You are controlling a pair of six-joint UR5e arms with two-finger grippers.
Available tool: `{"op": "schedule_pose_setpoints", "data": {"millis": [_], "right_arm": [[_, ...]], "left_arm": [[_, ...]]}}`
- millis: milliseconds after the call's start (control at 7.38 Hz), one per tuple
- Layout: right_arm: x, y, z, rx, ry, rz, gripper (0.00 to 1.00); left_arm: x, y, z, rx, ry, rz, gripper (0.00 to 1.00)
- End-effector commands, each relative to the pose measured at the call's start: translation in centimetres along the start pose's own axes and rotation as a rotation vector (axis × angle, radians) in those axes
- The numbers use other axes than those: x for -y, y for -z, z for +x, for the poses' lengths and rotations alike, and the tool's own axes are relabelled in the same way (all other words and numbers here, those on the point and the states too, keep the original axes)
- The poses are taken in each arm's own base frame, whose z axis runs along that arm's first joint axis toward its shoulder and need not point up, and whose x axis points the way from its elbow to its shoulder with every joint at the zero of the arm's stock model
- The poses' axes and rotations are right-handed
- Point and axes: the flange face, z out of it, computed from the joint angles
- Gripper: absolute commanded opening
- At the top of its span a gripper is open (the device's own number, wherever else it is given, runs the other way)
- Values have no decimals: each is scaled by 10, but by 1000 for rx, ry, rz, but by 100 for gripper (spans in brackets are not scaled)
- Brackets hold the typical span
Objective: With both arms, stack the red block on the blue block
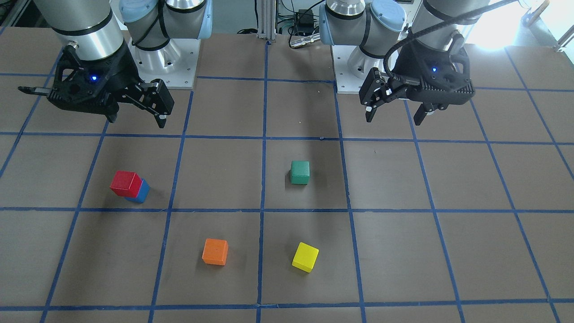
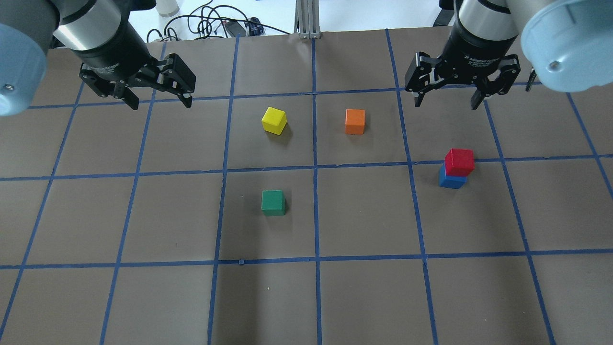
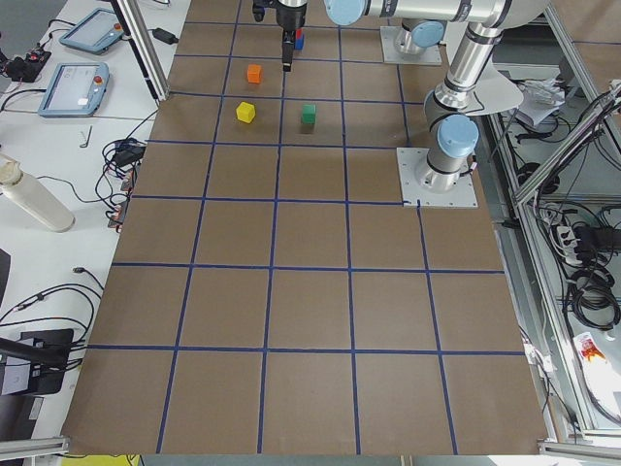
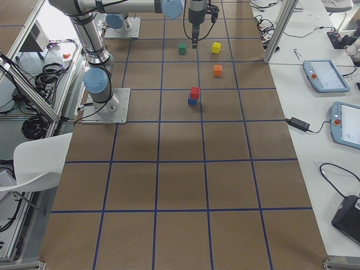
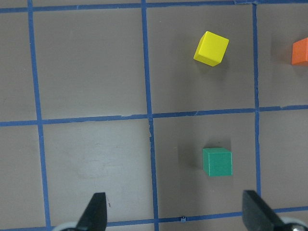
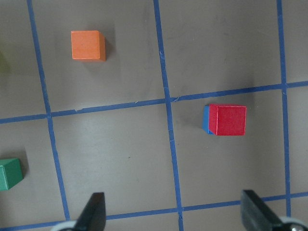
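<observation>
Two silver-grey jointed robot arms, the left arm (image 2: 91,28) and the right arm (image 2: 483,19), hang over a wide brown paper-covered table (image 2: 364,297) marked into squares by blue tape. Each arm ends in a black two-finger pincer. The left gripper (image 2: 160,101) is spread wide and holds nothing. The right gripper (image 2: 446,103) is likewise released and empty. Both hover above the table, well apart from every cube.

On the robot's right side, just beside a tape line, the small solid matte red block (image 2: 459,162) rests on top of the small solid matte blue block (image 2: 451,181). The stack looks done. Whether the red block sits exactly centred cannot be told, since each view shows a sliver of blue on a different side.

Three other small cubes lie apart on the table: a green cube (image 2: 273,202), an orange cube (image 2: 355,121) and a yellow cube (image 2: 274,120), which is turned slightly against the grid.

The red block is probably light and rigid, and its matte paint should give the fingers a fair hold. It is best taken across two opposite flat side faces, above the seam with the blue block. As a cube it has no long axis. It stands level, its sides roughly in line with the tape grid and with the blue block beneath.
</observation>
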Motion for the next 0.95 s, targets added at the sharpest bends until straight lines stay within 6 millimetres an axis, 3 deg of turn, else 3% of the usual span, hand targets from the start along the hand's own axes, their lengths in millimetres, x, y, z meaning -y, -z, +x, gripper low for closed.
{"op": "schedule_pose_setpoints", "data": {"millis": [0,814], "right_arm": [[18,15,-3,10,-2,30,100],[13,12,-17,8,-18,12,100]], "left_arm": [[3,-9,-1,8,0,-15,100],[-1,-16,12,7,-15,-26,100]]}}
